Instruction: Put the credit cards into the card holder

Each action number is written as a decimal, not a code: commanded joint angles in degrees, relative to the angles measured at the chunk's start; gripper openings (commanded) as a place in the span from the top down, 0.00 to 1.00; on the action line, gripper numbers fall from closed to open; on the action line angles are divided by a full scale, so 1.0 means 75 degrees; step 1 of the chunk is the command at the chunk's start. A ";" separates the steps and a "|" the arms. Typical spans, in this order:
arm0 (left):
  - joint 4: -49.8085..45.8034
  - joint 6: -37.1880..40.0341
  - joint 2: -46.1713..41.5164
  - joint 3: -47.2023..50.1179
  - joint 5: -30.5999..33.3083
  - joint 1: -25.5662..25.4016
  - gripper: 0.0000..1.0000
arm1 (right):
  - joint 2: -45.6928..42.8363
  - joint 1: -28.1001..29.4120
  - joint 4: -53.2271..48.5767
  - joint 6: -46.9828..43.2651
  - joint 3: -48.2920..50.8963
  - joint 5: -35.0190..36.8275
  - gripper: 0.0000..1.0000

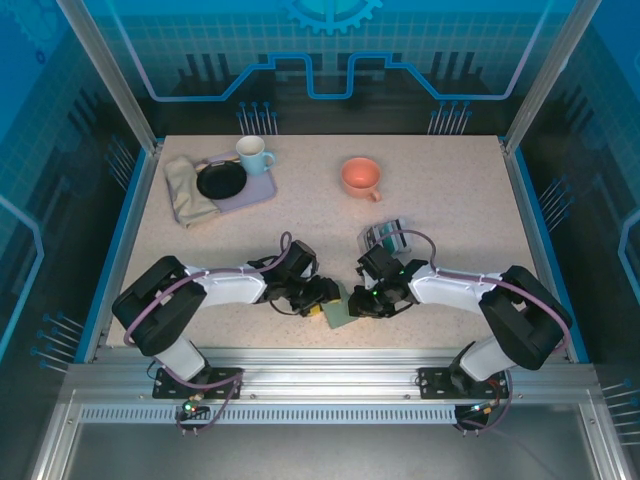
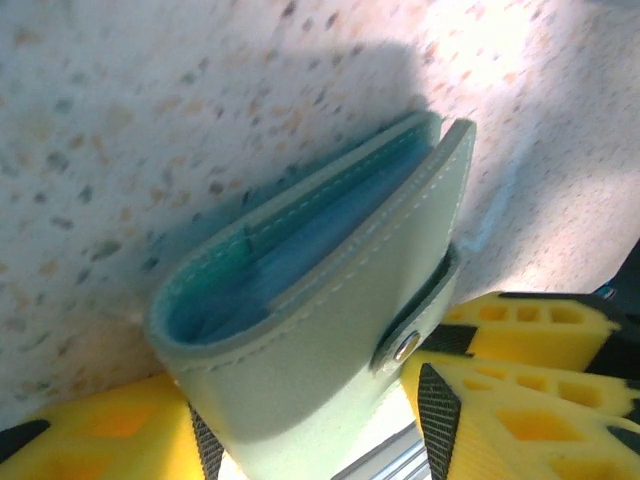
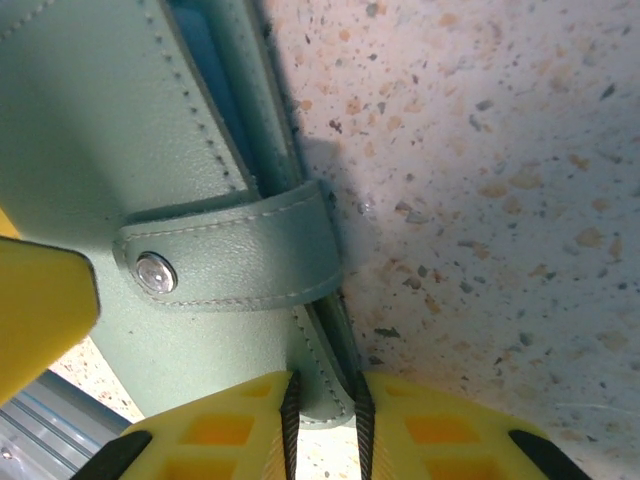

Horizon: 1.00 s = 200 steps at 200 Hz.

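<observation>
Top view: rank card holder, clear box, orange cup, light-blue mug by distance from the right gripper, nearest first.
1. card holder: gripped by the right gripper, near edge.
2. clear box: just beyond it, right of centre.
3. orange cup: far centre.
4. light-blue mug: far left.

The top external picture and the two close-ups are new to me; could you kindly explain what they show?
Two robot arms are bolted at a table's near edge; the top view looks down from above, the close-ups come from cameras on each wrist. Farther back lie a tray with mug, plate and cloth, an orange cup and a clear box. The right hand pinches the green card holder by its edge; the left hand straddles it, grip unclear.
</observation>
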State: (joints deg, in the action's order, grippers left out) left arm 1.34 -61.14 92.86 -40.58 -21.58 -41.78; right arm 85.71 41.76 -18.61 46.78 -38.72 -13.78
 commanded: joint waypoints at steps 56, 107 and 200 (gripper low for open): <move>0.0817 0.0161 -0.0564 0.0166 0.0226 -0.0027 0.54 | 0.0162 0.0136 -0.0020 0.0462 0.0207 0.0266 0.76; 0.0636 0.0295 -0.0753 0.0207 0.0345 -0.0028 0.76 | -0.0078 0.0127 -0.0167 0.0474 0.0085 0.0535 0.74; 0.0425 0.0547 -0.0991 0.0125 0.0499 -0.0020 0.90 | -0.0701 0.0410 -0.0322 -0.0543 -0.0817 0.1313 0.58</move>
State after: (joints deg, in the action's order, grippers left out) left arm 4.67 -58.35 86.48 -39.33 -18.00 -41.80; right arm 77.84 43.53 -20.95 45.36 -41.74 -4.54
